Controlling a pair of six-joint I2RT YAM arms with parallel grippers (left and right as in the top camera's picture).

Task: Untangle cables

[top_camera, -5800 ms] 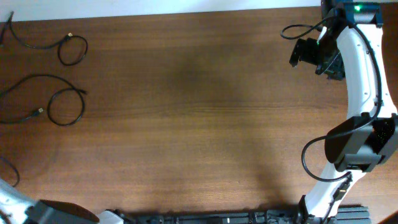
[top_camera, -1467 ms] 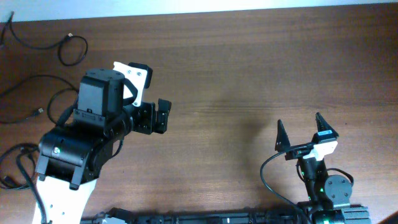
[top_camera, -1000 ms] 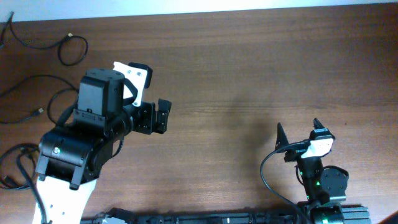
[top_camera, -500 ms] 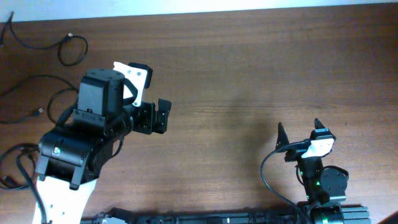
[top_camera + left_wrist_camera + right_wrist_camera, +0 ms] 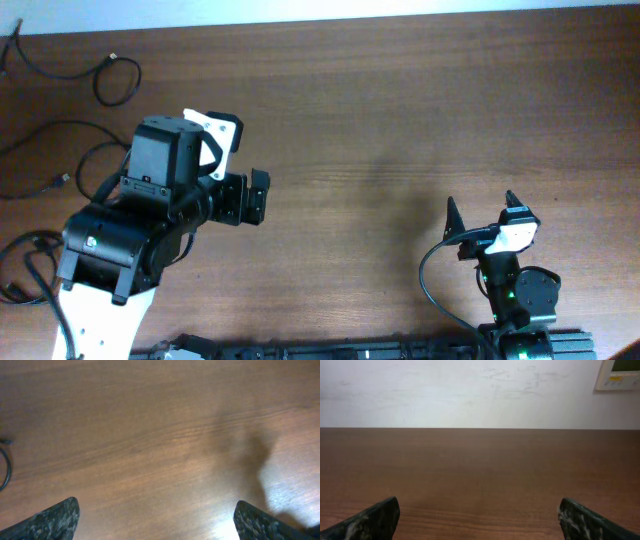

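Two thin black cables lie apart at the table's back left in the overhead view. One is a small loop (image 5: 139, 78) near the far edge. The other is a wider curve (image 5: 50, 123) with a yellowish plug (image 5: 60, 180), partly hidden under my left arm. My left gripper (image 5: 250, 196) hangs open over bare wood, right of both cables, with nothing between its fingers. In the left wrist view the gripper (image 5: 157, 520) shows wide-apart tips, and a bit of cable (image 5: 7, 467) sits at the left edge. My right gripper (image 5: 481, 205) (image 5: 479, 517) stands open and empty near the front right.
The left arm's bulky body (image 5: 120, 250) covers the front left, with black wires (image 5: 25, 262) trailing beside it. A white wall (image 5: 470, 390) with a control panel (image 5: 619, 374) rises behind the table's far edge.
My right gripper pulled back a little toward the front edge about a second ago, then stayed still. My left gripper has just shifted slightly left and turned a little. The cables have not moved.
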